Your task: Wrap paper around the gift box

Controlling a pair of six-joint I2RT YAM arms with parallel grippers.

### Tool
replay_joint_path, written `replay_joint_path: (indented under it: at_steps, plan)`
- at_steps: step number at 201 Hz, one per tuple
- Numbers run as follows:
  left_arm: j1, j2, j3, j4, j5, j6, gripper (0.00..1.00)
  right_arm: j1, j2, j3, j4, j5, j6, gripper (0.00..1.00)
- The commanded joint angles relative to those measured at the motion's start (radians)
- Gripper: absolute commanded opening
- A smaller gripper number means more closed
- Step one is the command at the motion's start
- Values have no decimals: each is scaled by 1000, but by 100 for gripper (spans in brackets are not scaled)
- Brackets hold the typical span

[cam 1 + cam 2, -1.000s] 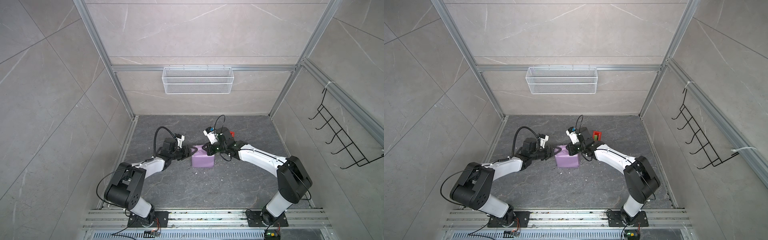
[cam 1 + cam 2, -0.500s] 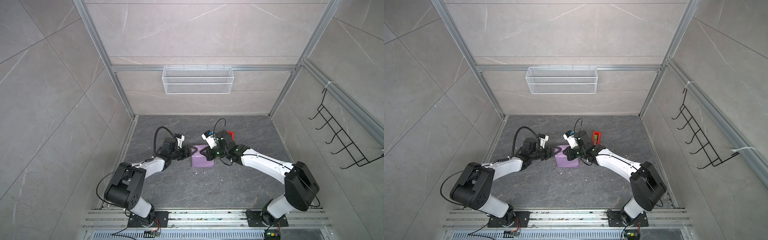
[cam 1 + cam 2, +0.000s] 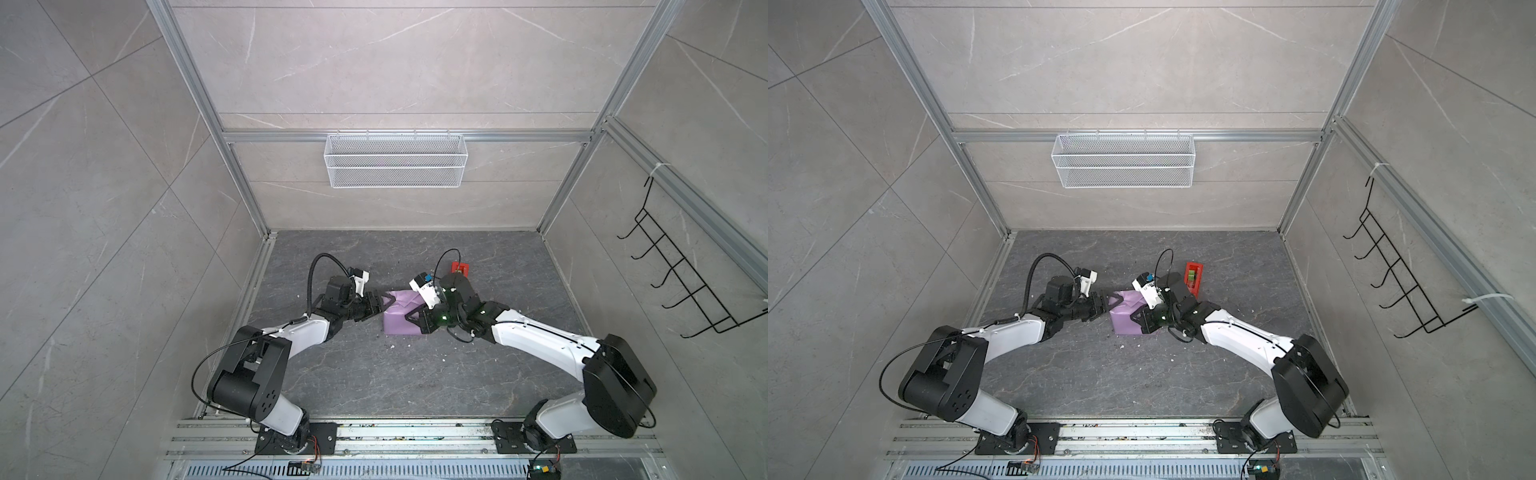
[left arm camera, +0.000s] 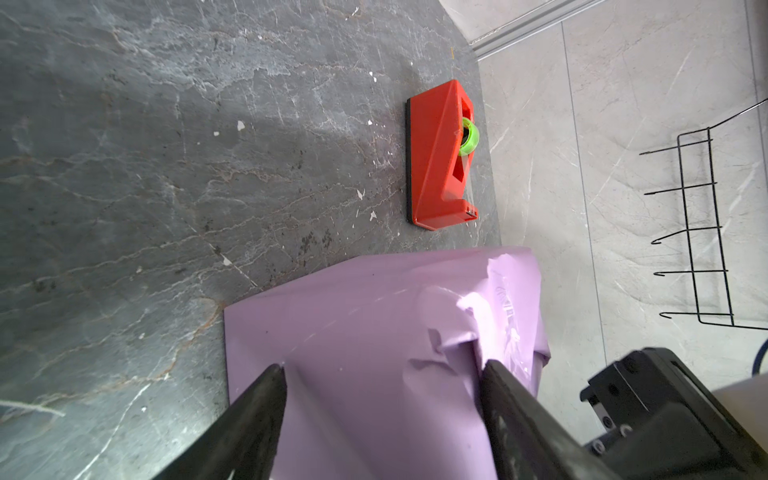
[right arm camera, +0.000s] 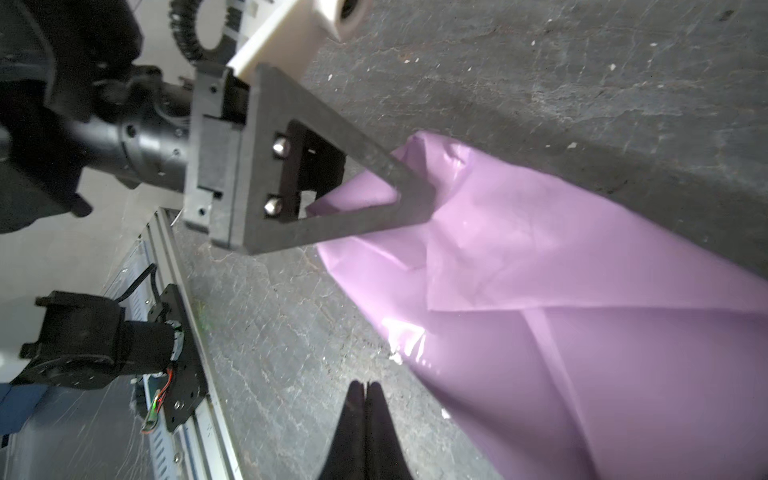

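left jaws: the left gripper (image 4: pixel 382 365) is spread wide, with one finger on each side of the parcel's left end. The tips sit against the crumpled end fold. To me it looks like pressing or pinning, not a real pinch.
right jaws: the right gripper (image 5: pixel 365 386) is fully closed with the tips together and nothing between them. It's over the top of the parcel, on its right half. I can't tell whether it actually touches.
paper: the paper (image 3: pixel 401 320) has its lilac side out and is folded around the whole block. The top has crease lines, and the left end is bunched and wrinkly rather than a neat flap.
gift box: I can't see the gift box at all, so it must be under the paper. It sits mid-table between the two grippers.
table: the table (image 3: pixel 374 374) is dark stone-look with little white scraps scattered around the parcel.
tape dispenser: the red tape dispenser (image 3: pixel 1194 277) stands apart from the parcel on its far right, behind the right wrist. The roll is loaded.
why like this: my guess is the left arm flattens the end fold while the closed right one braces the top so the parcel doesn't slide.
what's left: it's mostly wrapped, I'd say. The left end needs tidying, and I can't see any tape on it.
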Motion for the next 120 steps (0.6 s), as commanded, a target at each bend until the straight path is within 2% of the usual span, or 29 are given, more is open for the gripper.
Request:
replay_joint_path:
  at_steps: [1, 19, 36, 55, 67, 72, 82, 94, 120]
  plan:
    - [-24, -34, 6, -92, -17, 32, 79, -4, -121, -51, 1, 12, -18, 4]
    - [-29, -71, 48, -76, -16, 35, 84, -4, -205, -102, -29, 109, -55, 10]
    - [-30, -120, 83, -77, -28, 55, 90, -4, -284, -162, -46, 226, -82, 27]
    - [-30, -201, 86, -117, -85, 110, 94, 1, -347, -229, -40, 349, -94, 39]
    - [-30, -261, 57, -145, -137, 159, 95, 4, -352, -269, -6, 381, -87, 48]
    - [-31, -294, 36, -152, -151, 179, 95, 5, -345, -282, 17, 385, -83, 56]
    - [-34, -343, -14, -165, -193, 220, 95, 7, -314, -293, 58, 381, -77, 66]
    - [-50, -399, -84, -183, -253, 272, 94, 7, -262, -285, 91, 379, -74, 71]
    - [-131, -445, -189, -161, -345, 346, 93, 7, -154, -240, 146, 380, -71, 73]
